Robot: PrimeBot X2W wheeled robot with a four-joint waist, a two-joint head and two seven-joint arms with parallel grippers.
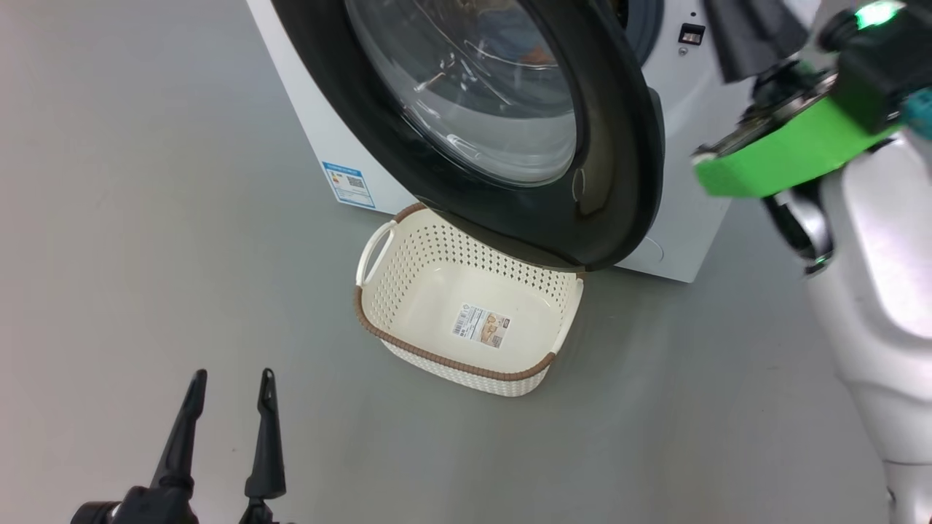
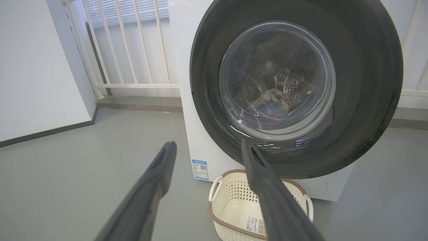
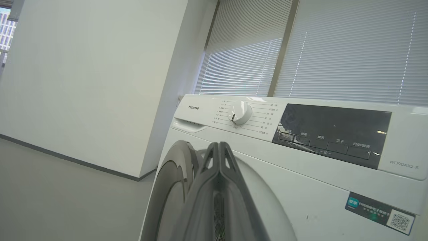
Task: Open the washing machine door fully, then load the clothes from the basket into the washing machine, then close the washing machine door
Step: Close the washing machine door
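White enamelled metal forms the washing machine point(image 1: 320, 124), which is seen straight ahead of the left gripper point(image 2: 208, 144) and just beyond the tips of the right gripper point(image 3: 219, 145). Its glossy black washing machine door point(image 1: 619, 145) is held ajar, swung partway out from the front. In the left wrist view the door point(image 2: 367, 83) is found above and beyond the fingertips. In the right wrist view its edge point(image 3: 170, 180) is seen just left of the fingers, and whether it is touched cannot be told.

The cream perforated basket point(image 1: 437, 360) is set on the grey floor beyond the left fingers and to their right, its far rim overhung by the door. Its bare bottom with a paper label is exposed. In the left wrist view the basket point(image 2: 230, 197) is partly covered by the right-hand finger.

The clothes point(image 2: 272, 105), a blue and pale bundle with an orange speck, are seen through the porthole glass, lying in the steel drum above the left fingertips.

The left gripper point(image 1: 233, 375) is held clear of everything, its two dark fingers spread wide apart. The right gripper's fingers are pressed together, with nothing pinched between them.

A dark control panel point(image 3: 331, 134) is placed up and right of the right fingertips. A blue label sticker point(image 2: 200, 169) is framed between the left fingers, and a white dial point(image 3: 239, 112) is placed just above the right fingertips.
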